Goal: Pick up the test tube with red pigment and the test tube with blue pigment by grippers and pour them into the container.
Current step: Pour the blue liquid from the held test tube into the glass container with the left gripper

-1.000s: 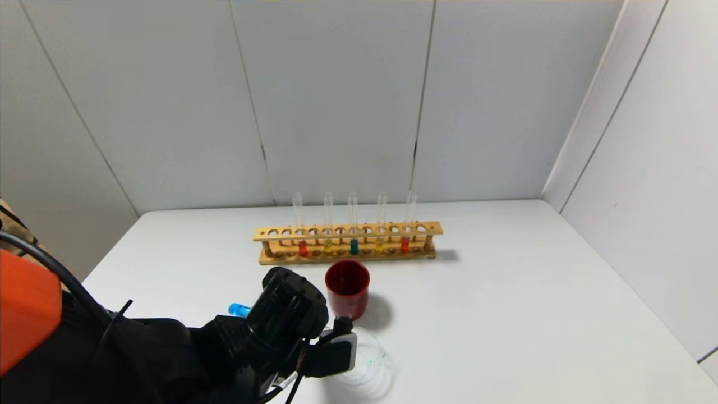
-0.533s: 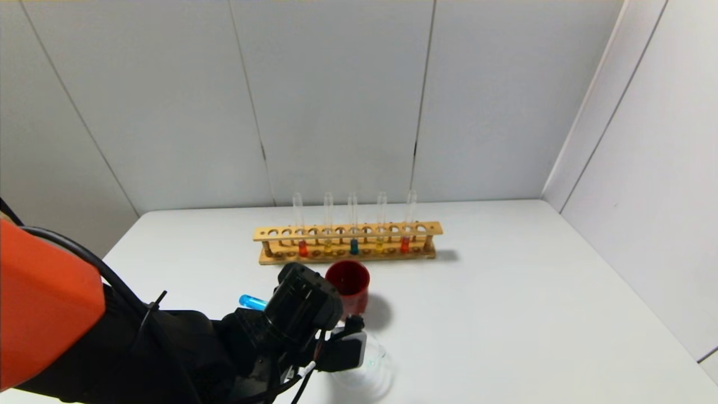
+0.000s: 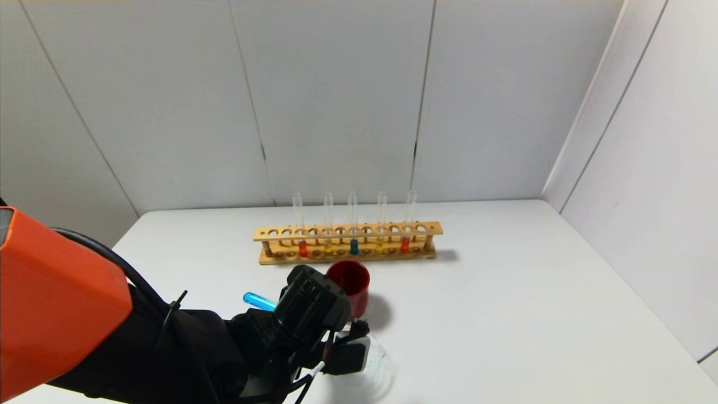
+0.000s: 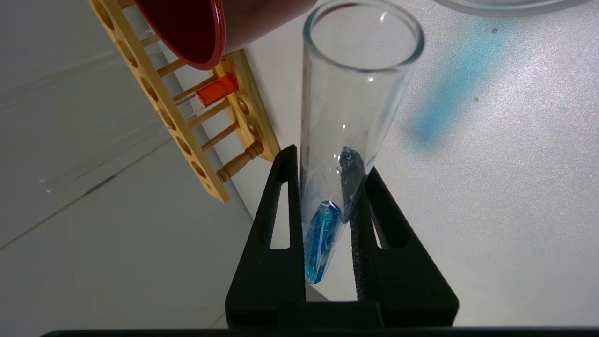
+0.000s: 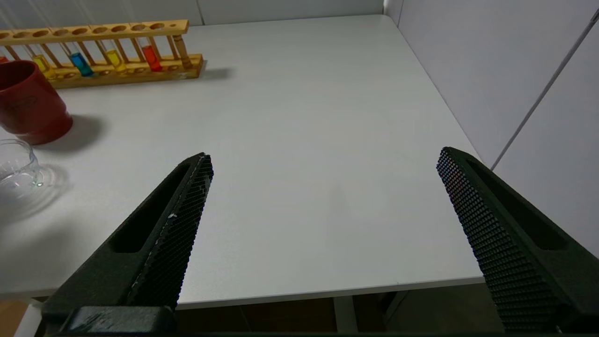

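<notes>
Left wrist view shows what the head view hides: the left gripper [image 4: 327,187] clamped on the blue tube [image 4: 348,117], its open mouth pointing away from the fingers toward the glass cup [image 3: 373,365], blue liquid pooled at the rounded end between the pads. Head view shows that end [image 3: 259,301] poking out behind the gripper, near the red cup [image 3: 349,286]. The right gripper [image 5: 323,173] hangs spread wide and empty over the table [image 5: 299,117].

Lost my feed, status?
Left gripper shut on blue test tube, tilted beside glass container. Right gripper open, idle. Red cup close by.
</notes>
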